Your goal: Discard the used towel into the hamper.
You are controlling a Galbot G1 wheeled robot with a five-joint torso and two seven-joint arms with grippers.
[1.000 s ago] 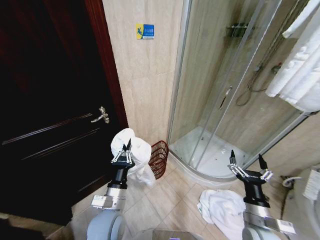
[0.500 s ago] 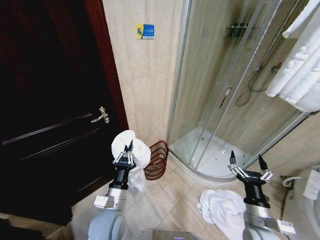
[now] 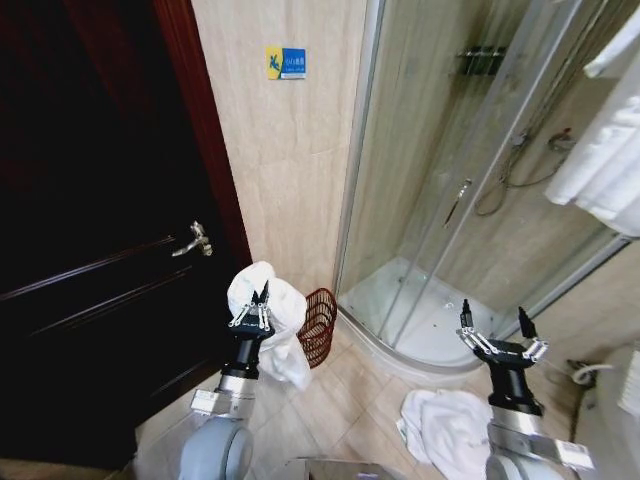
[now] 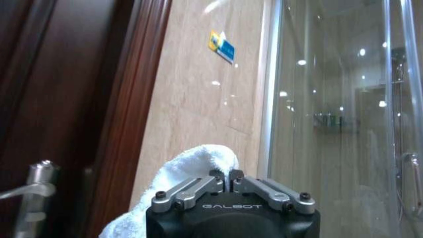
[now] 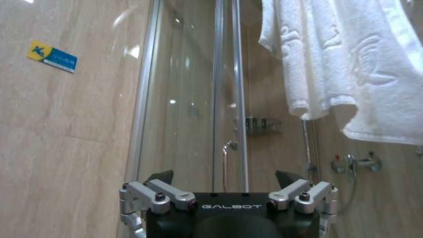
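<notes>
Holding the white towel (image 3: 268, 322) pinched in my closed left end effector (image 3: 252, 315), I see the hamper (image 3: 317, 327) on the floor just to its right, lower down. My right end effector (image 3: 497, 340) waits open, well apart.

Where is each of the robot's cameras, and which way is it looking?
Head view: on the robot's head, looking forward and down at the bathroom corner; both arms show, the left gripper shut on the white towel beside the hamper, the right gripper open.
Left wrist view: on the left wrist, facing the tiled wall; the left gripper pinches the white towel.
Right wrist view: on the right wrist, facing the shower; the right gripper stands open.
Shared: all see the blue sign.
</notes>
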